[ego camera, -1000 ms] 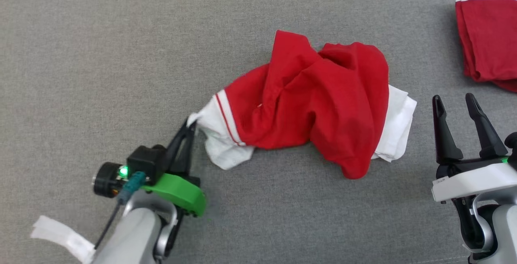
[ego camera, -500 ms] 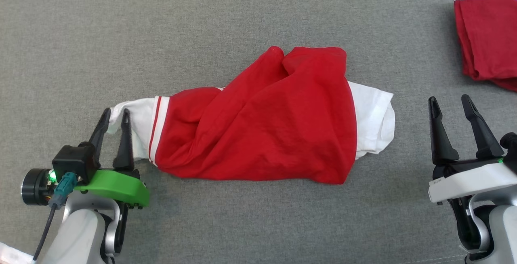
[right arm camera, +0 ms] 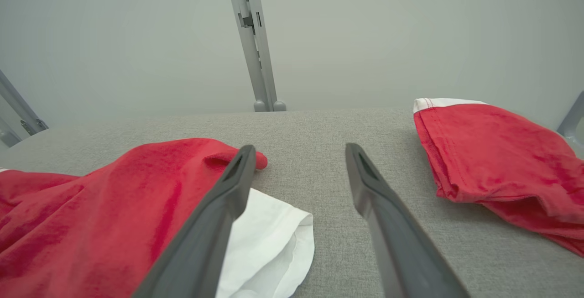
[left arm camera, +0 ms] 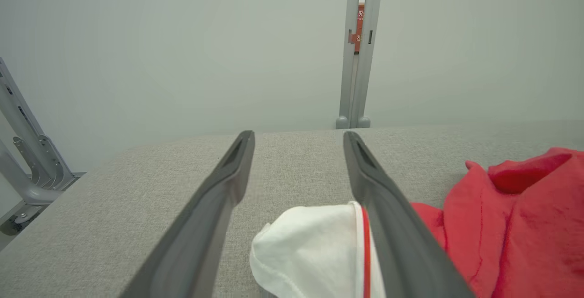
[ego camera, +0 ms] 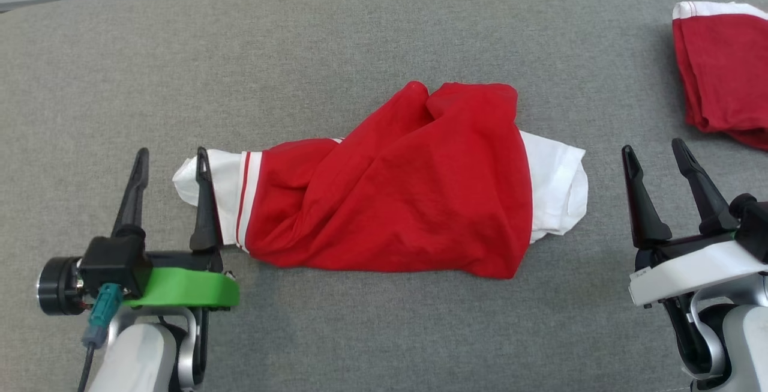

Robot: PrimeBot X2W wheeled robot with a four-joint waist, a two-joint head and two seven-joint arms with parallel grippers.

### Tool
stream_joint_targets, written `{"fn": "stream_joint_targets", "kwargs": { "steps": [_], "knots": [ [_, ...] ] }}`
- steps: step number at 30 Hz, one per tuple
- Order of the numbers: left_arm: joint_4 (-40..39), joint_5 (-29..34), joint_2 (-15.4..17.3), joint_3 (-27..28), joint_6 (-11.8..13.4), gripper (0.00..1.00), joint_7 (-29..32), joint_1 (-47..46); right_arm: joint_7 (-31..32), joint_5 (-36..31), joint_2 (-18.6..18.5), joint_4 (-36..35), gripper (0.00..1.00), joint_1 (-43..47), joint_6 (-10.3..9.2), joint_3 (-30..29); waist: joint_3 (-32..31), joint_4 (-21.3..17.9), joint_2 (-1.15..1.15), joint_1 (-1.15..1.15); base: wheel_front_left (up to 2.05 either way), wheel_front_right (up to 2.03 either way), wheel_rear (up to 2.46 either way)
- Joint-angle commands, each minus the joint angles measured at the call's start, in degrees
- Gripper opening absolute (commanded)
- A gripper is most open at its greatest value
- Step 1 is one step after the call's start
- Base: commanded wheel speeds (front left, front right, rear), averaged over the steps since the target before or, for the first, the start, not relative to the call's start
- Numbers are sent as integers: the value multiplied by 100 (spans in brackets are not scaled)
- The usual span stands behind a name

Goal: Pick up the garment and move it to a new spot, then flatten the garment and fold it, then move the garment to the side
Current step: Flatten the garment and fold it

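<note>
The garment point(ego camera: 408, 188) is a red shirt with white sleeves, lying crumpled and stretched sideways on the grey surface point(ego camera: 360, 32). Its left white sleeve point(ego camera: 225, 185) has a red stripe, and its end lies on the surface below the raised fingers of my left gripper point(ego camera: 172, 152), which is open. In the left wrist view that sleeve point(left arm camera: 310, 252) lies below and beyond the right finger of the left gripper point(left arm camera: 299, 134). My right gripper point(ego camera: 653, 146) is open and holds nothing, just right of the other white sleeve point(ego camera: 558, 188). From the right wrist, the right gripper point(right arm camera: 300, 147) points past that sleeve point(right arm camera: 273, 238).
A second red garment point(ego camera: 720, 68) with a white band lies folded at the far right, also in the right wrist view point(right arm camera: 492, 161). Behind the surface's far edge stand a pale wall and a grey post point(left arm camera: 358, 60). Grey metal brackets point(left arm camera: 27, 165) sit at the left.
My left gripper dragged the white sleeve leftward, stretching the garment out, then opened and let the sleeve go. The right gripper stayed open. The head camera tilted slightly.
</note>
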Motion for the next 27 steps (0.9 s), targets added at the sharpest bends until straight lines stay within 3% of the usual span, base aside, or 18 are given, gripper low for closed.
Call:
{"fn": "stream_joint_targets", "kwargs": {
  "steps": [1,20,27],
  "knots": [
    [-59,75,44,-56,19,100,59,131,16,19,-23,18,100,72,-7,36,-86,9,0,0,0,0,0],
    [-331,-56,40,-231,76,100,270,434,44,137,-97,154,100,160,-8,32,-268,64,0,0,0,0,0],
    [-386,35,-49,-346,28,100,223,120,259,213,-291,232,100,-129,-8,215,-25,303,0,0,0,0,0]
  ]
}}
